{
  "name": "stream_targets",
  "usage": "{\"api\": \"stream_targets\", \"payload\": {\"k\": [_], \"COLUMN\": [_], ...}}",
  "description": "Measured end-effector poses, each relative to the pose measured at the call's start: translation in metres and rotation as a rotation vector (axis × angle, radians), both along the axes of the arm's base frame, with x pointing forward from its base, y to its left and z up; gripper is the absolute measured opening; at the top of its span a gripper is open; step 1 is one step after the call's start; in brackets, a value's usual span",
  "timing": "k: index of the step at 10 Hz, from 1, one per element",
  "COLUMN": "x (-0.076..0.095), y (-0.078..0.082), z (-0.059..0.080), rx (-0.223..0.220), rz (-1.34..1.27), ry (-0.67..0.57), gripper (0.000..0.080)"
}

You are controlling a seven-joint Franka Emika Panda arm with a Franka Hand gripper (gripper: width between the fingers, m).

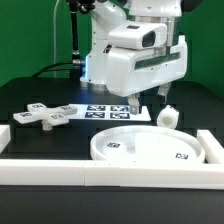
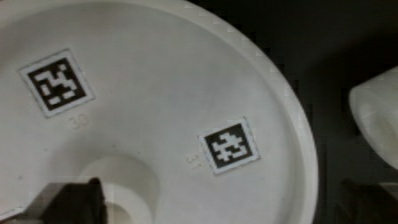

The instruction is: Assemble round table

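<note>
Disc [image 1: 142, 158], smooth white plastic, round w/ raised rim, cross-shaped foot [image 1: 45, 116], short cyl. leg [image 1: 168, 116], jaws wide, empty

Behind your setup you have a plain green backdrop [image 1: 30, 40] under even light. Your work surface is a matte black table [image 1: 40, 95] with a faint sheen. A straight white border rail [image 1: 50, 168] edges its front, a second rail [image 1: 212, 148] stands on the exterior view's right, and the marker board [image 1: 110, 110] lies flat mid-table
</note>
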State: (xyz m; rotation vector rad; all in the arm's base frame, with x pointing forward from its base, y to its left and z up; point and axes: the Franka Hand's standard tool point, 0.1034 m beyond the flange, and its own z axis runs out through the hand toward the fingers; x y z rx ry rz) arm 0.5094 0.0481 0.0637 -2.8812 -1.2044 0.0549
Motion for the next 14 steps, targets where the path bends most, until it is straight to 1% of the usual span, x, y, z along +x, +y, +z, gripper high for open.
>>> {"api": "stream_targets", "payload": {"k": [3,4,5,6,8,10,12,14], "x": [0.0,0.0,0.001,-0.002,-0.011,-0.014,-0.014,-0.016], "y": [-0.001,-0.002,-0.007,-0.008,-0.002,0.006,0.007,0.01], "z": [-0.001,-0.001,-0.001,-0.002,-0.005,-0.007,-0.007,-0.008], "rx": [0.001,0.008,0.024,0.034,0.042,0.046,0.047,0.052], "rz": [-0.034,-0.148,-0.291,-0.436,-0.729,-0.895,-0.971,-1.146], "ry": [0.002,0.001,-0.011,-0.018,0.01,0.026,0.032,0.046], "gripper": [0.0649,0.0649,0.0649,0.0649,0.0649,0.0649,0.0649,0.0649]}}
